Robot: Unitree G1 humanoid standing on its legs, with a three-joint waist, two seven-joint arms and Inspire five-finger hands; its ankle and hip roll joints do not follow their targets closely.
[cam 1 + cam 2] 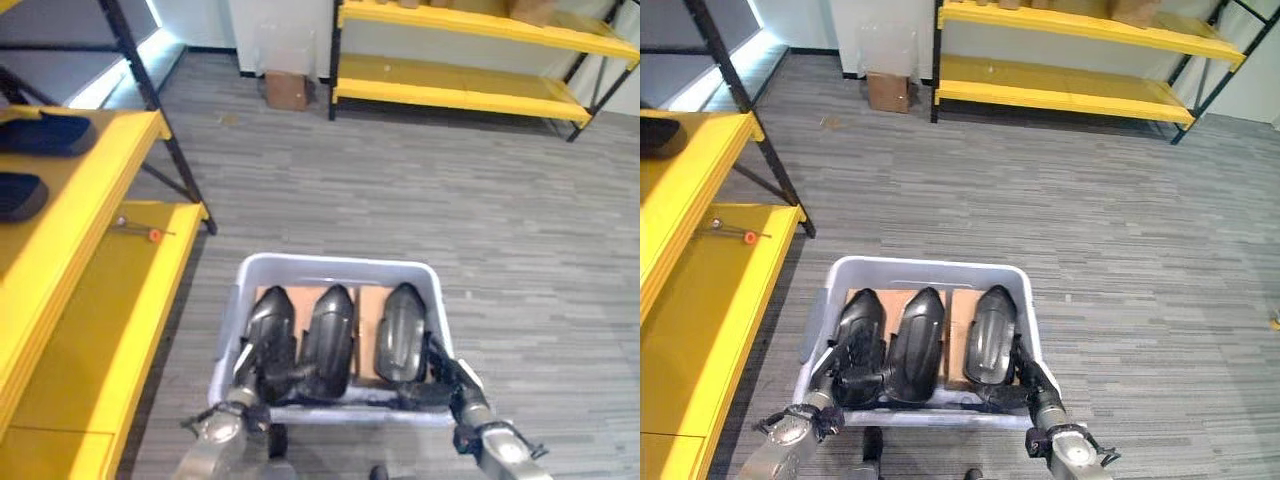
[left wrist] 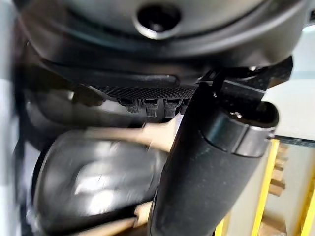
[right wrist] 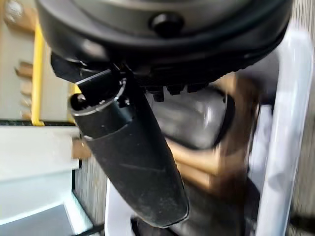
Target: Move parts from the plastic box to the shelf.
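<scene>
A grey plastic box (image 1: pixel 330 265) is held up off the carpet between my hands. Three black moulded parts stand side by side in it on cardboard: left (image 1: pixel 270 315), middle (image 1: pixel 330 325) and right (image 1: pixel 402 330). My left hand (image 1: pixel 262 372) is inside the box's near left corner, against the foot of the left part (image 2: pixel 93 187). At the near right corner, my right hand (image 1: pixel 447 375) reaches in by the right part (image 3: pixel 192 118). Each wrist view shows a straight thumb (image 2: pixel 206 167) (image 3: pixel 133 162); the fingers are hidden among the parts. The yellow shelf (image 1: pixel 110 330) runs along my left.
Two dark parts (image 1: pixel 45 132) (image 1: pixel 18 195) lie on the left shelf's upper boards. A small red-handled tool (image 1: pixel 150 234) rests on its lower board. Another yellow rack (image 1: pixel 450 95) and a cardboard box (image 1: pixel 287 90) stand at the far wall, across open grey carpet.
</scene>
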